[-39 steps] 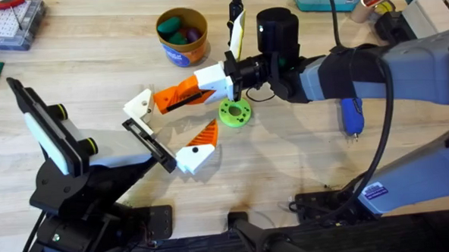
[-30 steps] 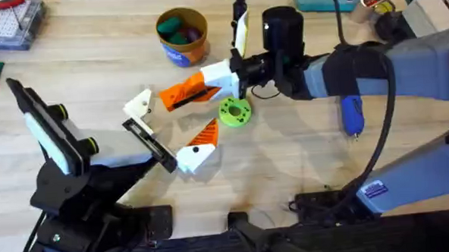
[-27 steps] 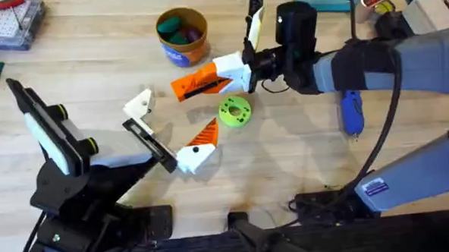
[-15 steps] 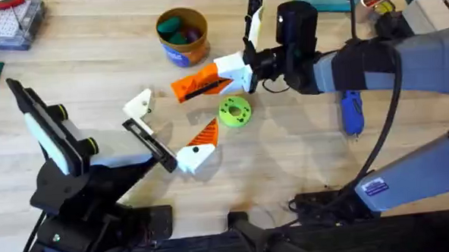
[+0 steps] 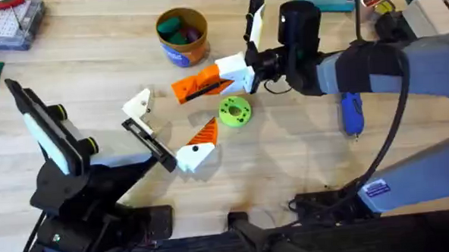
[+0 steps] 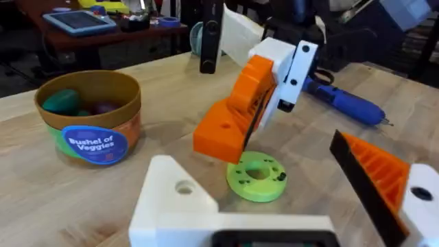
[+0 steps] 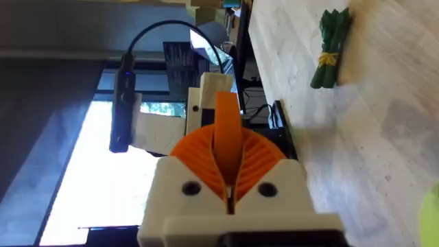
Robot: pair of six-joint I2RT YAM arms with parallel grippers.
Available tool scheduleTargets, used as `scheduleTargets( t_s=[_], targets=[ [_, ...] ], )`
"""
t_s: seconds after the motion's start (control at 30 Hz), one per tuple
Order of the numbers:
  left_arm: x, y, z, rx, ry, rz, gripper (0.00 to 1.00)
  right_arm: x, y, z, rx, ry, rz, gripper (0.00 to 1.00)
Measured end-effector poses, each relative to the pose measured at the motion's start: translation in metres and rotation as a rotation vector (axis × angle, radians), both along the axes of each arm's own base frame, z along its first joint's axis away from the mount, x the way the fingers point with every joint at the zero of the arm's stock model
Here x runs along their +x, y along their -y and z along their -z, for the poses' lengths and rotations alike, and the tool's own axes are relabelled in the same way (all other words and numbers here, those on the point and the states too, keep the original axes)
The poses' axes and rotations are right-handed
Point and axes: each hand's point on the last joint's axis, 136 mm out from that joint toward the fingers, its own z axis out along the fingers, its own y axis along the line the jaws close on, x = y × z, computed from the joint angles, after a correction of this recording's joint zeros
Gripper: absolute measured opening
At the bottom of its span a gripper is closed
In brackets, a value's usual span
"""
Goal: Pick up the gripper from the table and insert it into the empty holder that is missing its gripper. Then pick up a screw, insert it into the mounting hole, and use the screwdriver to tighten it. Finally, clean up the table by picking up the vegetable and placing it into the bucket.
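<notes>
The right tool (image 5: 240,72) reaches in from the right side of the surface (image 5: 287,161), its white fingers closed on the orange gripper (image 5: 200,84) — the wedge sticks out leftward from between them, lifted clear of the wood, its ribbed face and dark slot showing. In the right wrist view the two ribbed orange pads (image 7: 257,159) squeeze the thin orange piece (image 7: 226,140) from both sides. From the left wrist camera the gripper (image 6: 236,113) hangs tilted, thick end down, just above the lime-green ring (image 6: 258,179). In the overhead view that lime-green ring (image 5: 234,111) lies flat on the wood directly below the right tool, touching neither it nor the wedge. Well to the left, the holder (image 5: 139,105), a small cream-white bracket, tips a black bar (image 5: 149,140) on the left tool (image 5: 168,136), whose other finger carries a white block with an orange wedge (image 5: 197,148); this tool holds nothing, and its fingers stand spread apart. The holder is apart from the carried gripper. Farther back sits the bucket (image 5: 181,35), with dark green and purple toy pieces inside. The screwdriver (image 5: 351,113) lies on the surface to the right, partly under the right arm, its metal tip pointing toward the near edge.
</notes>
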Motion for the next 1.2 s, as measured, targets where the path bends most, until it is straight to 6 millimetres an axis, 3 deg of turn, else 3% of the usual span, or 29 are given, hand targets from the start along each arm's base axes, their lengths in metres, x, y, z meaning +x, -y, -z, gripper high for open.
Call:
scheduleTargets(
  t_s=[0.23, 0.57, 0.93, 1.2],
  targets=[
    [-0.002, 0.002, 0.001, 0.006, 0.003, 0.015, 0.990, -0.008, 0.003, 0.001, -0.007, -0.016, 0.000, 0.023],
    [-0.019, 0.016, 0.000, 0.032, 0.037, 0.143, 0.990, -0.024, 0.017, -0.026, 0.024, 0.063, 0.019, 0.023],
    [-0.028, 0.022, 0.000, 0.031, 0.038, 0.207, 0.990, -0.044, 0.024, 0.004, -0.012, -0.036, 0.018, 0.023],
    [-0.030, 0.023, 0.000, 0.024, 0.031, 0.219, 0.990, -0.049, 0.021, 0.006, -0.013, -0.038, 0.005, 0.023]
  ],
)
